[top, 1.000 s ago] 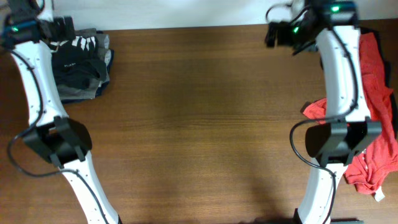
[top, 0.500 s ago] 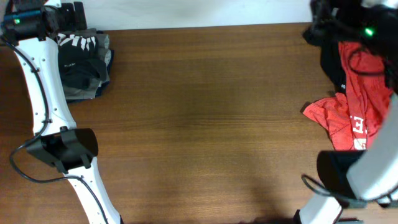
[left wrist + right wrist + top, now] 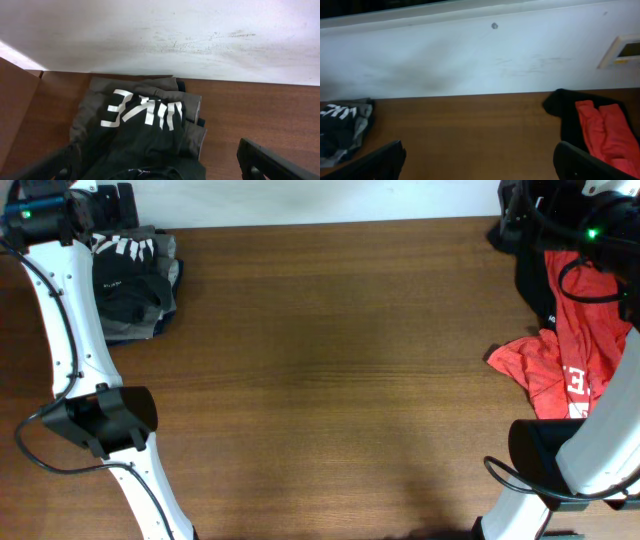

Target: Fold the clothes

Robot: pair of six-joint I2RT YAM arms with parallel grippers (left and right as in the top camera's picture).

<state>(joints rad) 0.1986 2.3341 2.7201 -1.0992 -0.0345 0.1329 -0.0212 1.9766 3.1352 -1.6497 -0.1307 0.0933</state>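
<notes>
left claw: apart, empty
right claw: apart, empty
black stack: upper left, we reckon done
red heap: right edge, awaiting fold

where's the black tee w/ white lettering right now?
Overhead view: the black T-shirt sits in the far left corner of the table by the wall, beside the left gripper, opposite the red T-shirt on the right side.

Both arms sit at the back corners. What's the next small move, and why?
Probably swing the right gripper toward the red T-shirt and lower to pinch an edge. Its jaws stand open and empty, the shirt lies crumpled beside a black garment at the right edge, while the black stack by the open left gripper already looks folded.
</notes>
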